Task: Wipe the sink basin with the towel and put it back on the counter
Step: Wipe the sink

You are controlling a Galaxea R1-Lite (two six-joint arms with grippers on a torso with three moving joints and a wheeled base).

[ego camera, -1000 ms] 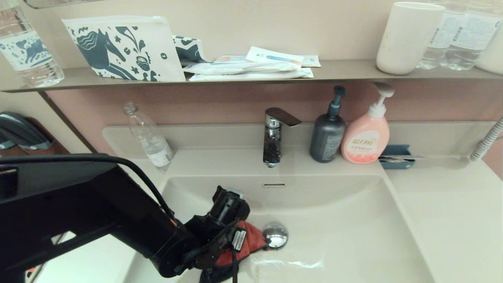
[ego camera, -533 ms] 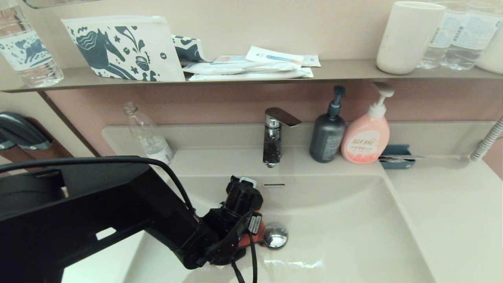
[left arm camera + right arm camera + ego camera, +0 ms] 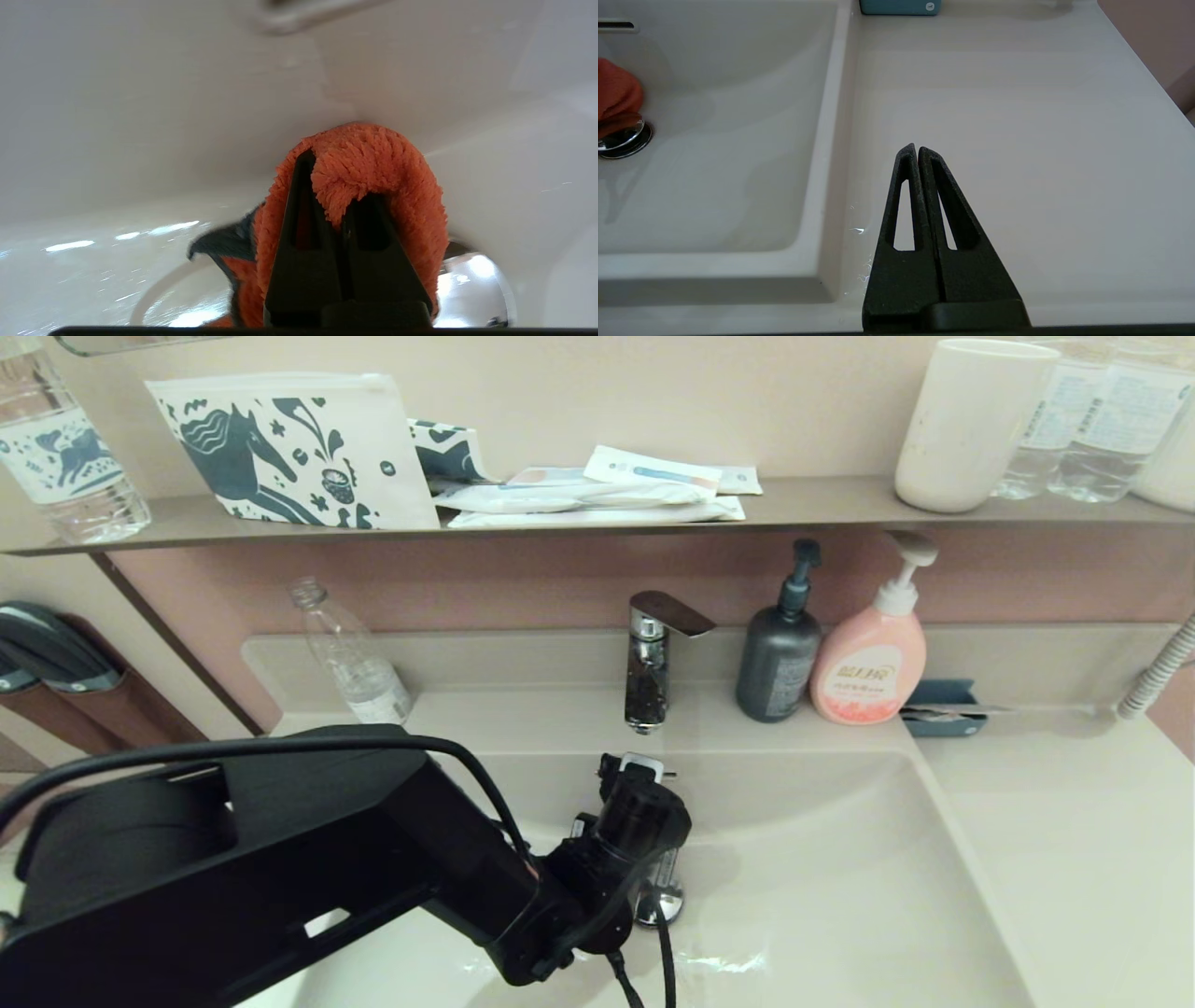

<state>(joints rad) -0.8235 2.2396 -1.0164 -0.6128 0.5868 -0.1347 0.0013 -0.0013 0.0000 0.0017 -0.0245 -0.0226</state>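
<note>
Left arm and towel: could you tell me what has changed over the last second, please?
The left gripper, shut on the towel, has swept across the sink basin toward the robot's right and toward the back wall, now above the drain plug, hiding the towel in the head view. The grip held. The right gripper is shut over the counter; faucet and bottles unmoved.

The head camera looks forward and down from above the sink basin (image 3: pixel 840 896), taking in the faucet (image 3: pixel 649 658) and wall shelf (image 3: pixel 822 509). The left wrist camera sits close behind the left hand (image 3: pixel 334 186), low inside the basin, facing its wall. The right wrist camera looks along the right hand (image 3: pixel 917 151) across the tabletop (image 3: pixel 1017 116). All three views share the chrome drain plug (image 3: pixel 665 902).
</note>
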